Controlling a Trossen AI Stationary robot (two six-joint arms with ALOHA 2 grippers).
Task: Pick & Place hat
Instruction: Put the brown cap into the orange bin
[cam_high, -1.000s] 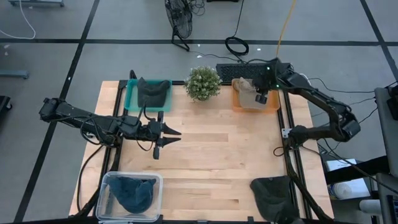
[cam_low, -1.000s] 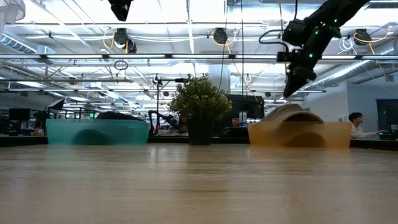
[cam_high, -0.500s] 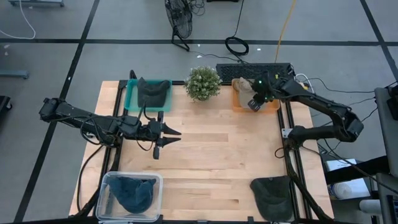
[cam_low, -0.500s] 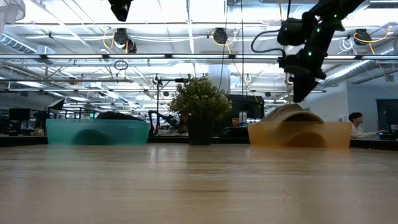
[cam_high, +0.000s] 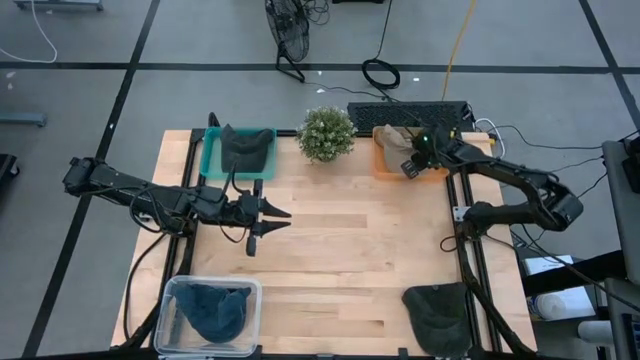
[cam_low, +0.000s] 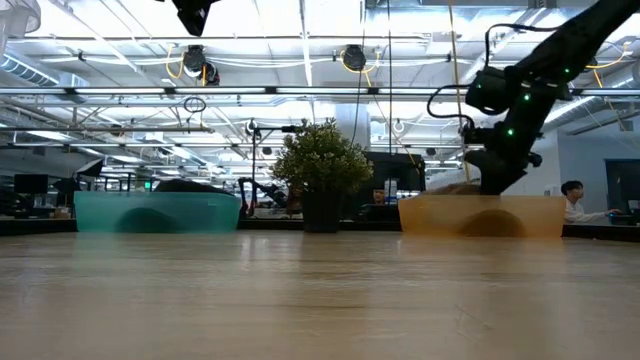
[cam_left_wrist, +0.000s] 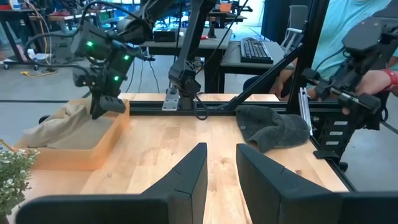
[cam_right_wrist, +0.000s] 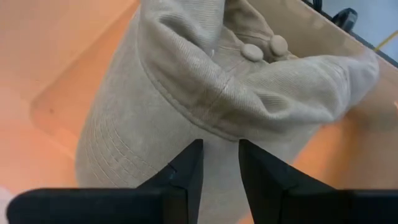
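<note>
A: The right pincer (cam_right_wrist: 216, 163) is lowered into the orange bin (cam_high: 385, 165) at the far right of the surface (cam_high: 340, 250), its fingers slightly parted just over the tan hat (cam_right_wrist: 205, 93). The cloth is not gripped.

B: And the left pincer (cam_high: 272, 219)?

A: It is held above the middle of the surface, narrowly parted, with nothing in it.

B: Where are the other hats seen?

A: A dark hat (cam_high: 245, 147) is seen in the teal bin (cam_high: 210, 158), a blue one (cam_high: 213, 310) in the clear bin (cam_high: 172, 290), and another dark hat (cam_high: 440, 315) at the near right corner. A potted plant (cam_high: 326, 133) is set between the far bins.
</note>
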